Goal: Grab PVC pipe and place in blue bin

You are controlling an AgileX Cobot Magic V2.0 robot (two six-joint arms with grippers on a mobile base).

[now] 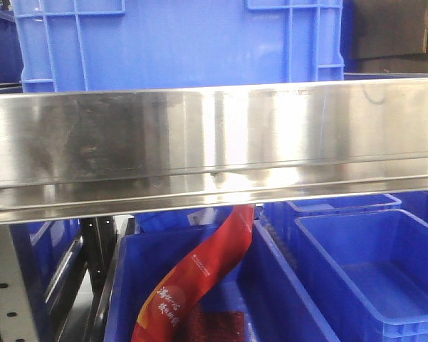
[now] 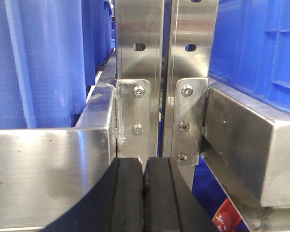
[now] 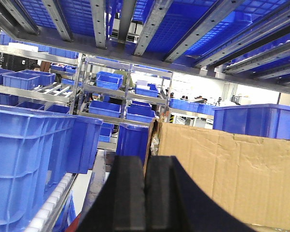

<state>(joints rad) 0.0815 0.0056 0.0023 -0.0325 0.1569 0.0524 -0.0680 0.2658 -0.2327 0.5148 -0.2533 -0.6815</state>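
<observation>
Item: left claw (image 2: 144, 193). Pads pressed together, nothing between them; faced the bolted steel brackets (image 2: 137, 116) of a shelf frame, blue crates on either side.

Item: right claw (image 3: 145, 193). Pads likewise closed on nothing; pointed along a shelf aisle, a cardboard box (image 3: 227, 179) to its right, a row of blue crates (image 3: 34, 159) to its left.

Item: PVC pipe. Not seen in any view; location could not be told.

Item: blue bin (image 1: 374, 267). Open, low right in the front view, below the steel shelf rail (image 1: 214, 146); which bin was meant could not be confirmed. A neighbouring bin (image 1: 128, 285) to the left held a red printed strip (image 1: 199, 274).

Handling note (judgement): the step in hand was locating the pipe. Best done by backing both arms clear of the frame, finding the pipe first, then spreading one claw before the approach.
</observation>
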